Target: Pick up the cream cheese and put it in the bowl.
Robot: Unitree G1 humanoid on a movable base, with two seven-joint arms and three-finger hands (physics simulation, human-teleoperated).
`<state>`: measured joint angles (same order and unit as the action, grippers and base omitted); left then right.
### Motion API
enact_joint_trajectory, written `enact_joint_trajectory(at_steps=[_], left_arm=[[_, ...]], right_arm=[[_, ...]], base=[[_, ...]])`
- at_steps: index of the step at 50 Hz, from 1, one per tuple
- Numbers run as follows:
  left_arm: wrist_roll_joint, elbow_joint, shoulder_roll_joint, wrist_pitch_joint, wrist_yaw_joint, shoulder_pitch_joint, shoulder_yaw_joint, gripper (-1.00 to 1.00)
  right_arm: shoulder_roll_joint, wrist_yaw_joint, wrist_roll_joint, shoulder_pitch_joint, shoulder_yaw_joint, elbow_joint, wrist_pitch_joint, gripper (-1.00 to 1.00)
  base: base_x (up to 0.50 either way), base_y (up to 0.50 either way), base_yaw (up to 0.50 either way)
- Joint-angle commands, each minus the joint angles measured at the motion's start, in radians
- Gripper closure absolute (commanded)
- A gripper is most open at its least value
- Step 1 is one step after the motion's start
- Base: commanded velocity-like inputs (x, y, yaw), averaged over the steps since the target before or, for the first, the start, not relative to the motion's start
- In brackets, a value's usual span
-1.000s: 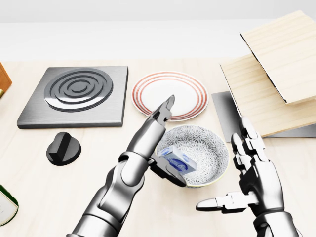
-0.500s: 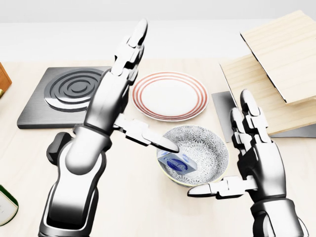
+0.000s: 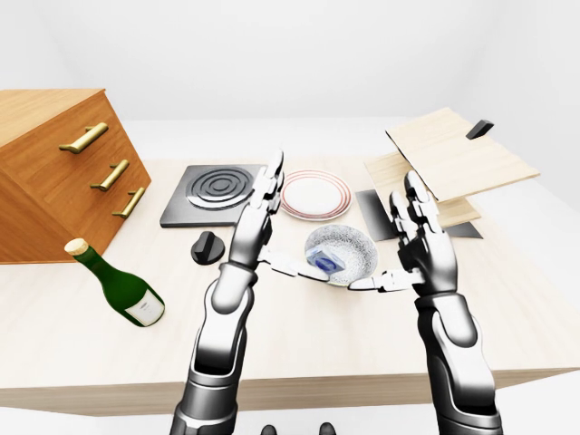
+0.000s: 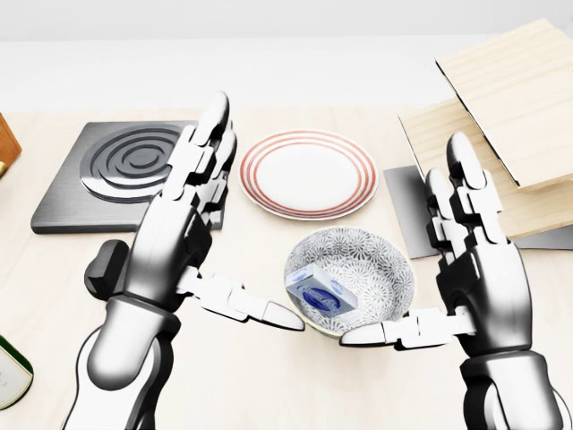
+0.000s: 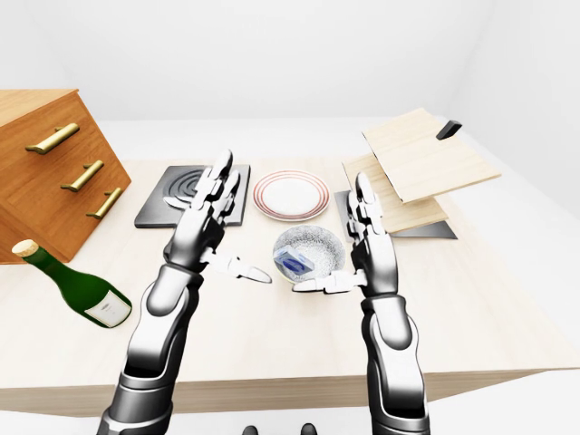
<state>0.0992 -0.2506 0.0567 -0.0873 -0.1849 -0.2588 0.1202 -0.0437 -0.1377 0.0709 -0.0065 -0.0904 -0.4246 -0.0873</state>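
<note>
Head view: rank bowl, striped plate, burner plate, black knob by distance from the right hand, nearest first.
From the right hand:
1. Bowl, just to its left, thumb tip at the rim.
2. Striped plate, up and left.
3. Black knob, far left, partly behind the left arm.
4. Burner plate, upper left; close to the knob's distance, hard to call.

Glossy chrome-like metal on left hand (image 4: 183, 237) and right hand (image 4: 474, 269); between them glazed patterned ceramic bowl (image 4: 372, 269), printed cream cheese (image 4: 320, 294) carton; beneath, matt pale-wood counter (image 4: 295, 385).

The small blue-and-white cream cheese (image 4: 320, 295) box lies tilted inside the grey-patterned bowl (image 4: 376, 260), between both hands' spread fingers (image 4: 269, 313), touching neither.
</note>
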Motion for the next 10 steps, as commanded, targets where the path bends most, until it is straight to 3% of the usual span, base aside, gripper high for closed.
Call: enact_joint_trajectory(at_steps=[1, 10], left_arm=[[-0.022, -0.023, 0.0, 0.0, 0.006, 0.032, 0.008, -1.0], [-0.026, -0.032, -0.001, 0.0, 0.008, 0.035, 0.008, -1.0]], right_arm=[[0.0, 0.0, 0.001, -0.006, -0.001, -0.005, 0.0, -1.0], [0.0, 0.003, 0.0, -0.008, 0.0, -0.009, 0.0, -1.0]], base=[[0.0, 0.0, 0.0], [0.0, 0.0, 0.0]])
